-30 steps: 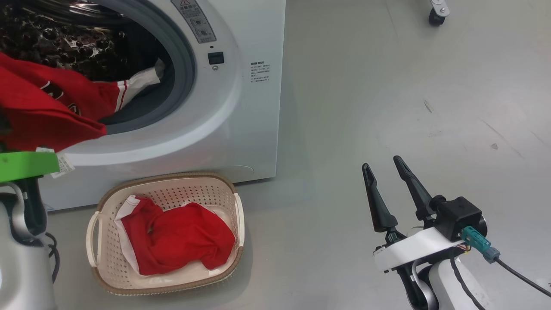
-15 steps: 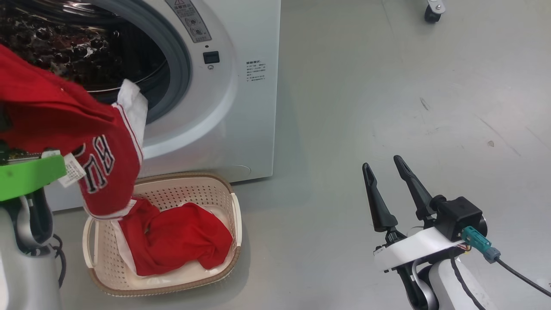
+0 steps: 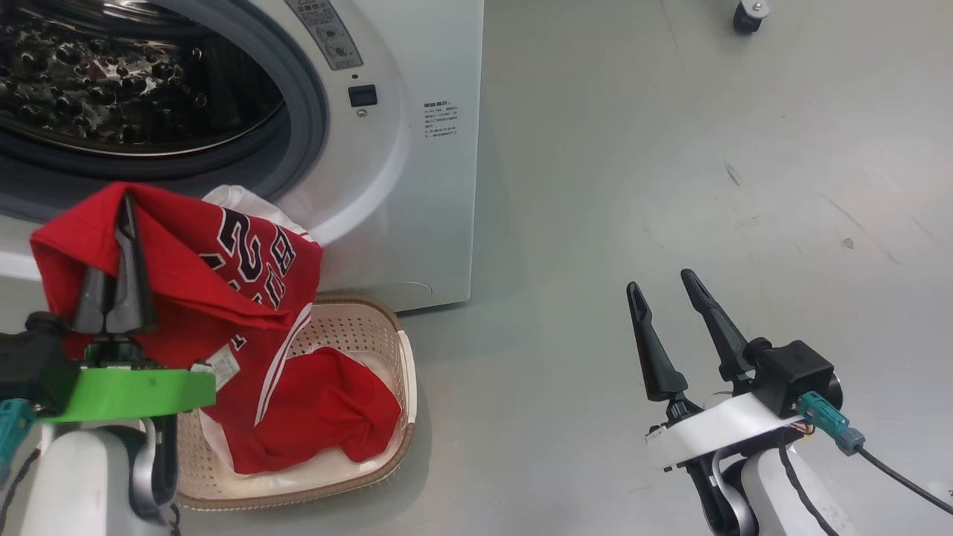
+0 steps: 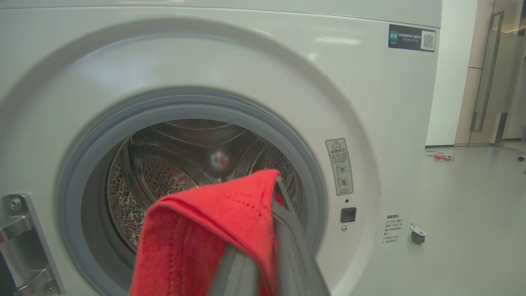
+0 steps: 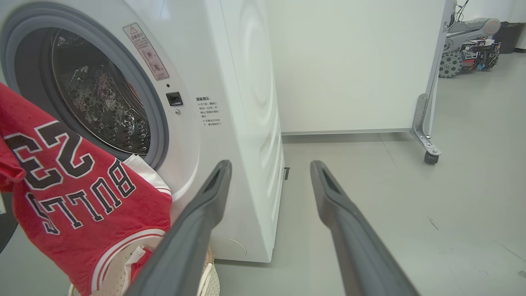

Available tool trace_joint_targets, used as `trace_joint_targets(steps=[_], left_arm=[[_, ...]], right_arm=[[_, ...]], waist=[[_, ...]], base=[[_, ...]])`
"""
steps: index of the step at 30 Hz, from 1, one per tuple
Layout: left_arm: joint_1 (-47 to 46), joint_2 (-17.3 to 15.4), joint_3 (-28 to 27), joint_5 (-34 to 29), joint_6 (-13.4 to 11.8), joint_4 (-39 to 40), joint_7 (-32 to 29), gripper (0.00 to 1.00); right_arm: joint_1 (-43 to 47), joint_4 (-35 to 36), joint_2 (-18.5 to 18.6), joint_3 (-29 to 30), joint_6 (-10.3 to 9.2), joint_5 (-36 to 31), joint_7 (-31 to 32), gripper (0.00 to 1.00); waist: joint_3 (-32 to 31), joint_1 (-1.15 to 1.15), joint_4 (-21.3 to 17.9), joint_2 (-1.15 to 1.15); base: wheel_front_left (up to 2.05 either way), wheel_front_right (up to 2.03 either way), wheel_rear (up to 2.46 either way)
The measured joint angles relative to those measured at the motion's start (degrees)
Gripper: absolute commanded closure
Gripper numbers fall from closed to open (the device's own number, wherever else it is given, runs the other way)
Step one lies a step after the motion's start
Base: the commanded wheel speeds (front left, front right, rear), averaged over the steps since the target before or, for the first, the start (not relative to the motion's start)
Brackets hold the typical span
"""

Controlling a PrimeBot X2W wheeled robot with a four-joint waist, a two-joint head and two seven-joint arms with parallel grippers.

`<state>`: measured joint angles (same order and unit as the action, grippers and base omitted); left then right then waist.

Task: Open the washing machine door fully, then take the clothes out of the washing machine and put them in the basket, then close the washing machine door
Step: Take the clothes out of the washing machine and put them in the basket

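Hanging limp at the lower left of the head view, the red jersey [image 3: 223, 294] was pinched in your left gripper [image 3: 125, 212], jaws shut on a fold, over the basket [image 3: 398, 350] holding another red garment [image 3: 327, 417]. It looked light, soft, floppy; a bunched fold seemed the surest hold. Your right gripper [image 3: 660, 281] stood wide open and empty at lower right. The washing machine [image 3: 424, 193] stood at upper left on smooth grey floor [image 3: 670, 149].

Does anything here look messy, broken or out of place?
Nothing looks spilled or broken. The one odd sight is a red jersey dangling from the shut left gripper over the basket, not yet dropped in.
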<state>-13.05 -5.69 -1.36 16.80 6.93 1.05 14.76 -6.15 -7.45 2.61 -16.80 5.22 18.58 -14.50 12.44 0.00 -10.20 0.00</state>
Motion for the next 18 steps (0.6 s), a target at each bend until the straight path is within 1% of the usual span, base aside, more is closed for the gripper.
trace_joint_targets(steps=[6,12,18], left_arm=[[2.4,0.0,3.0,0.0,0.0,-2.6,0.0,1.0],[2.6,-0.8,4.8,0.0,0.0,-5.4,0.0,1.0],[2.6,-1.7,5.7,-0.4,0.0,-10.2,-0.5,1.0]], right_arm=[[0.0,0.1,0.0,-0.7,0.02,0.0,0.0,0.0],[-0.1,0.4,0.0,-1.6,0.24,0.0,0.0,0.0],[-0.3,0.7,0.0,-2.1,0.24,0.3,0.0,0.0]], waist=[[0.7,0.0,-0.3,0.0],[2.2,0.0,-1.2,0.0],[4.2,0.0,-2.3,0.0]], base=[[0.0,0.0,0.0],[0.0,0.0,0.0],[0.0,0.0,0.0]])
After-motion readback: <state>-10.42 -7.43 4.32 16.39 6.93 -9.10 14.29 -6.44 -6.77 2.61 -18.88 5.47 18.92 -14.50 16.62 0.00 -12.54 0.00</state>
